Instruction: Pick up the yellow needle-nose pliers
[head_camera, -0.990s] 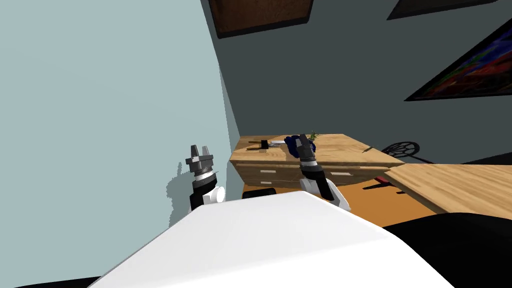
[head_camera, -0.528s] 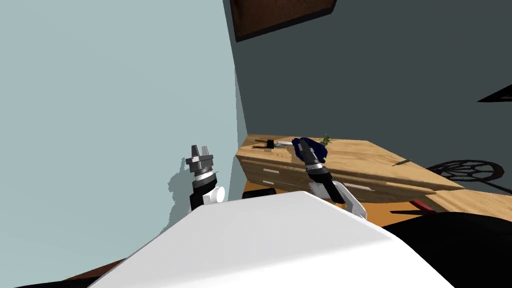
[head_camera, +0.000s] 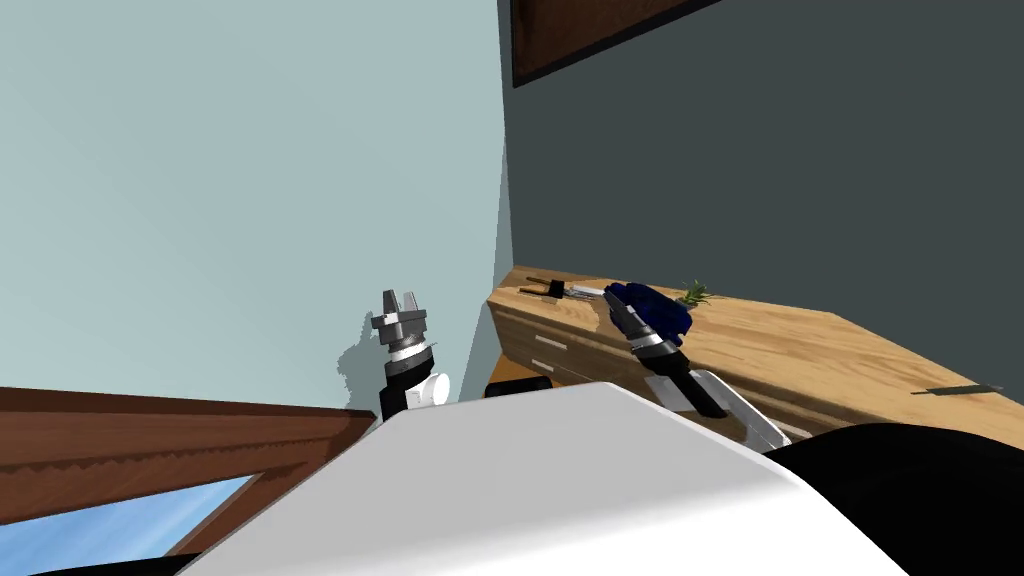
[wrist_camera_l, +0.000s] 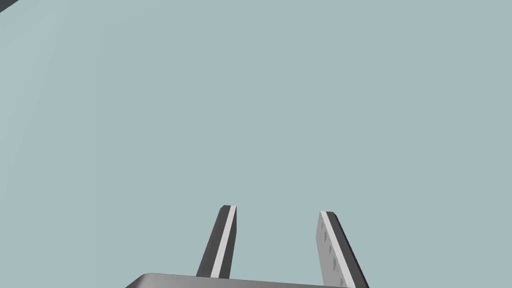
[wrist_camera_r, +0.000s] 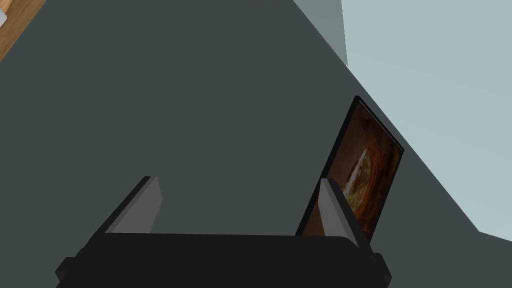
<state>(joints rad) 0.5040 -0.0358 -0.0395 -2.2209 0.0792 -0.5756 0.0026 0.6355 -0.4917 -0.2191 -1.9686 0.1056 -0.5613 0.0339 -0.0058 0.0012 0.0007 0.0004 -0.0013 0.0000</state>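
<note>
Two grippers stand mid-frame. The left gripper (head_camera: 400, 300), left of centre, holds its fingers parted on nothing. The right gripper (head_camera: 615, 303) is spread wide and empty above one light wooden desk (head_camera: 780, 345). The desk carries one dark blue lump (head_camera: 662, 310), one green sprig (head_camera: 693, 293) and a few small dark tools (head_camera: 548, 290) at its upper-left end. I cannot tell which of them is the pliers.

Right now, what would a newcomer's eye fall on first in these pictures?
The wooden desk with drawers against the dark wall, with a dark blue object and a small green plant on top. The right tool, open and empty, is raised in front of that blue object; the left tool, also open, stands before the pale blue wall.
</note>
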